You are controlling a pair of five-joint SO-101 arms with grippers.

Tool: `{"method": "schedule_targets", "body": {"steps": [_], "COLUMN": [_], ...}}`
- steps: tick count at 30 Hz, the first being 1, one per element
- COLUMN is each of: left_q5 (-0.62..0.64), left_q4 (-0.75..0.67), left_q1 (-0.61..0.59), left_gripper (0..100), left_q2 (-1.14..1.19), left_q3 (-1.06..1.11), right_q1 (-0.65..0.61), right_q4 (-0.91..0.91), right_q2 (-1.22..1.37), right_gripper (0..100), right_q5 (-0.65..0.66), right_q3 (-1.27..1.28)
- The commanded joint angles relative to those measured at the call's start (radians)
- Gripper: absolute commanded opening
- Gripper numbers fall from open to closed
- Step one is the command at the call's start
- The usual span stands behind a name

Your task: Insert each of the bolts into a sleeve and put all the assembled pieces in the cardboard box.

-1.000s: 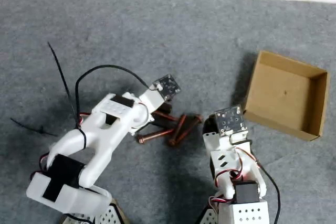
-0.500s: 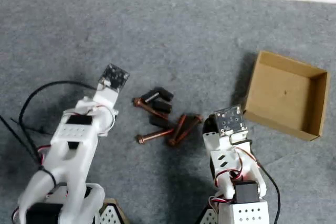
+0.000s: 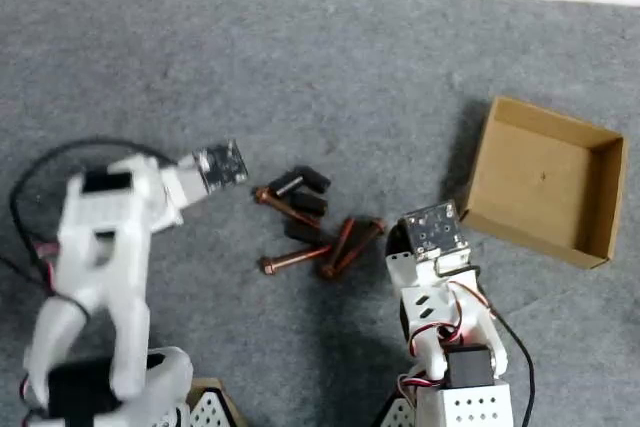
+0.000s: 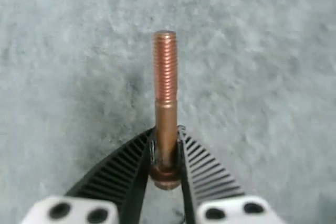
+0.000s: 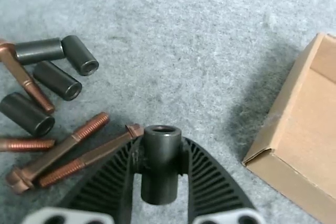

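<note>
Left arm point(image 3: 100, 237) swung away from the pile point(image 3: 310, 227), toward the mat's point(image 3: 300, 67) left | cardboard box point(image 3: 545, 179) empty, beside right arm point(image 3: 440, 317) | right gripper point(image 5: 160, 142) clamps a sleeve point(image 5: 159, 166), open bore exposed | left gripper point(image 4: 167, 135) grips a bolt point(image 4: 165, 87) by its head, seemingly straight | align thread with bore before pushing

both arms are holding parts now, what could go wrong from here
The left gripper grips the bolt only near its head, so the long shank may tilt when pressed into the sleeve held by the right gripper. The bore is narrow; slight misalignment could jam the threads or push the sleeve out of the fingers. The loose bolts lying close to the right gripper could get knocked.
</note>
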Motion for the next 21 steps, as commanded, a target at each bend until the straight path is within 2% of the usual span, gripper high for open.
{"method": "schedule_targets", "body": {"steps": [1, 7, 9, 12, 16, 18, 21], "left_q5": [-0.11, 0.014, 0.066, 0.155, 0.218, 0.339, 0.675], "left_q4": [0.275, 0.336, 0.37, 0.427, 0.439, 0.47, 0.509], "left_q1": [-0.007, -0.018, -0.028, -0.036, -0.05, -0.05, -0.05], "left_gripper": [0, 1, 7, 25, 23, 23, 23], "left_q2": [0.174, 0.564, 0.67, 0.819, 0.957, 0.995, 1.023], "left_q3": [-0.369, -0.751, -0.862, -1.012, -1.182, -1.268, -1.372], "right_q1": [-0.002, -0.004, -0.004, -0.005, -0.005, -0.005, -0.005], "right_q4": [-0.038, -0.038, -0.038, -0.038, -0.038, -0.038, -0.039], "right_q2": [-0.022, -0.022, -0.022, -0.022, -0.022, -0.022, -0.022], "right_gripper": [0.4, 0.4, 0.4, 0.4, 0.4, 0.4, 0.4], "right_q5": [0.012, 0.014, 0.015, 0.015, 0.015, 0.015, 0.017], "right_q3": [0.091, 0.091, 0.093, 0.093, 0.093, 0.093, 0.093]}}
